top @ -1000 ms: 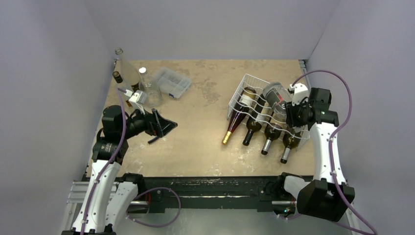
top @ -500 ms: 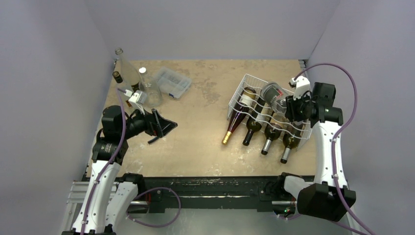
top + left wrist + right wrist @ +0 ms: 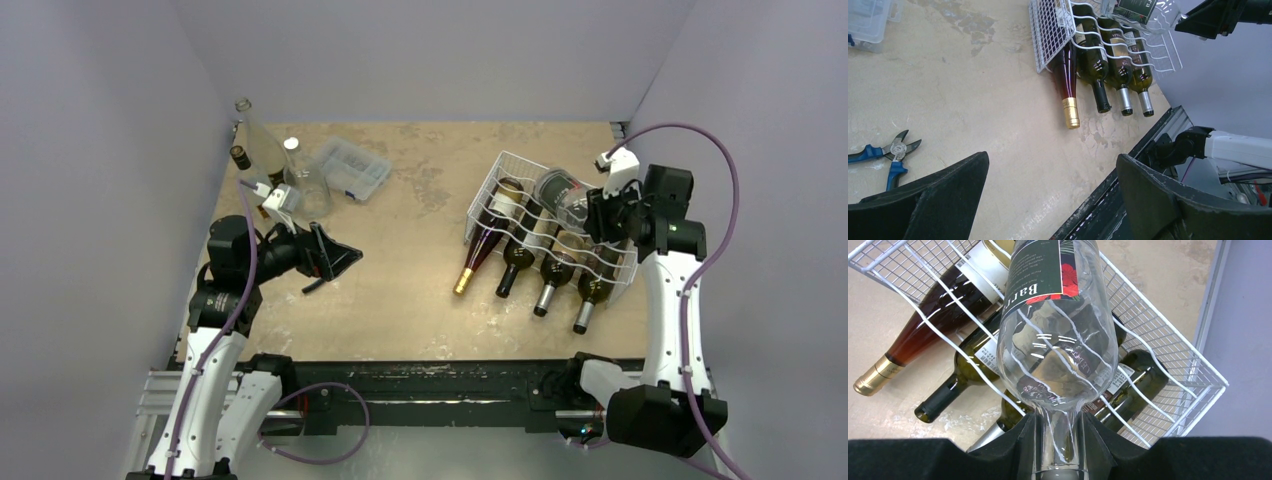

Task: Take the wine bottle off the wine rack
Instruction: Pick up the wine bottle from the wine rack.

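Near the worktop's left edge, left gripper point(image 3: 335, 260) spread wide, grasping nothing; blue-handled cutters point(image 3: 894, 150) below it, seen clearly from the left wrist only. Toward the right edge, right gripper point(image 3: 1058, 440) clenched on the neck of the clear glass wine bottle with the dark label point(image 3: 1053, 340), base out over the white wire wine rack point(image 3: 1173, 355). Lift straight up with a firm neck grip, heavy base likely to sag; clear the wavy wires and four darker bottles point(image 3: 520, 250) before swinging aside. Neck grasp plain only from the right wrist; overhead merely hints.
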